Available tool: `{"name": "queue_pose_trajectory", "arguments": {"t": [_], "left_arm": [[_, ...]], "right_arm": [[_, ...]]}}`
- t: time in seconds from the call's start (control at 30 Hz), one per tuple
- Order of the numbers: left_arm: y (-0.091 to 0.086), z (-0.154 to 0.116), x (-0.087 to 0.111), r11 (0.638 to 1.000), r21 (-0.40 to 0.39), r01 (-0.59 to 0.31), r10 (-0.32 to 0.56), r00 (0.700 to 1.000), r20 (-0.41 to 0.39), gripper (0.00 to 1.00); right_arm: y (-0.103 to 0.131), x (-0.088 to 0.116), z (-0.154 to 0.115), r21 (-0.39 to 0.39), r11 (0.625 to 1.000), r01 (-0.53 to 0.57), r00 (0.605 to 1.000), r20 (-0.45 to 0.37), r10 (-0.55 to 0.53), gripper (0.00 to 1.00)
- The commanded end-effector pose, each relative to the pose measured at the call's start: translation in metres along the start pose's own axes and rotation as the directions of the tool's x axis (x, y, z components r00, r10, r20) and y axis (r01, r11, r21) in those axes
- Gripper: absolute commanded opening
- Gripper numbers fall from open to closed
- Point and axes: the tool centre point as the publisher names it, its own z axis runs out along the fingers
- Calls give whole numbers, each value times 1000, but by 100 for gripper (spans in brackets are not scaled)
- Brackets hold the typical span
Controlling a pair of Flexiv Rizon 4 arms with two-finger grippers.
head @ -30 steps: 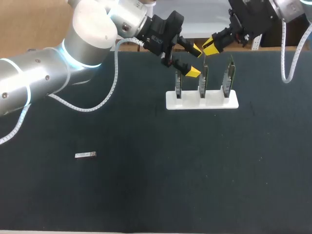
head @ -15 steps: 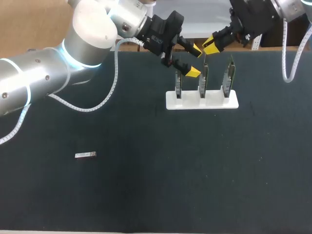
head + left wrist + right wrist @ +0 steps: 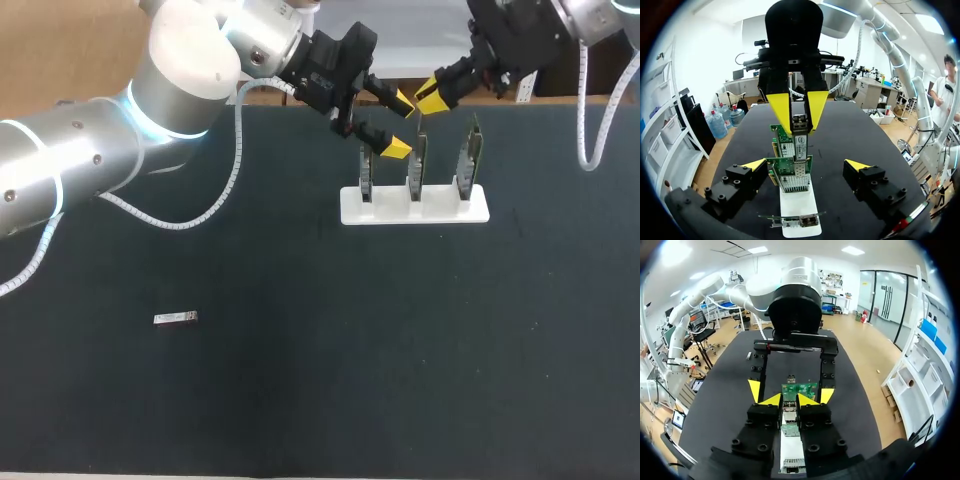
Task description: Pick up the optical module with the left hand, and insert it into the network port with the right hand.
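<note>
At the far side of the bench [image 3: 300, 380], over the white stand [image 3: 415, 208] of upright circuit cards, the right end effector [image 3: 430, 97] has its yellow tips closed on the module [image 3: 800, 131]. It grips the module's two long sides, with the lower end pointing down at the middle card [image 3: 418, 160].

The module looks like a small, stiff metal block, light and smooth-sided, so it would likely slip or twist in a loose hold. A firm pinch across the flat sides near the back end suits it and leaves the plug end free. The cards look thin and only slotted into the stand, so a skewed push could tip them.

The right arm comes in from the far right, wrist angled down toward the card. The left end effector [image 3: 400, 124] hangs just beside it, fingers spread wide and holding nothing. A second small silver piece [image 3: 176, 318] lies well apart on the bench.
</note>
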Motion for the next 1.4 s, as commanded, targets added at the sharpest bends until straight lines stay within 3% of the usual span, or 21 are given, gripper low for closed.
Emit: {"name": "queue_pose_trajectory", "arguments": {"t": [0.03, 0.67, 1.4], "left_arm": [[2, 0, 0, 1000, 4, -1, 1, 1000, -2, 100], [2, 0, 0, 1000, 4, -1, 1, 1000, -2, 100], [2, 0, 0, 1000, 4, -1, 1, 1000, -2, 100]], "right_arm": [[0, 2, 2, 0, 1000, -1, 1000, -8, 1, 0], [0, -6, -5, 28, 999, 29, 1000, -10, -29, 0], [1, 2, 2, 27, 999, 20, 999, -34, -19, 0]]}}
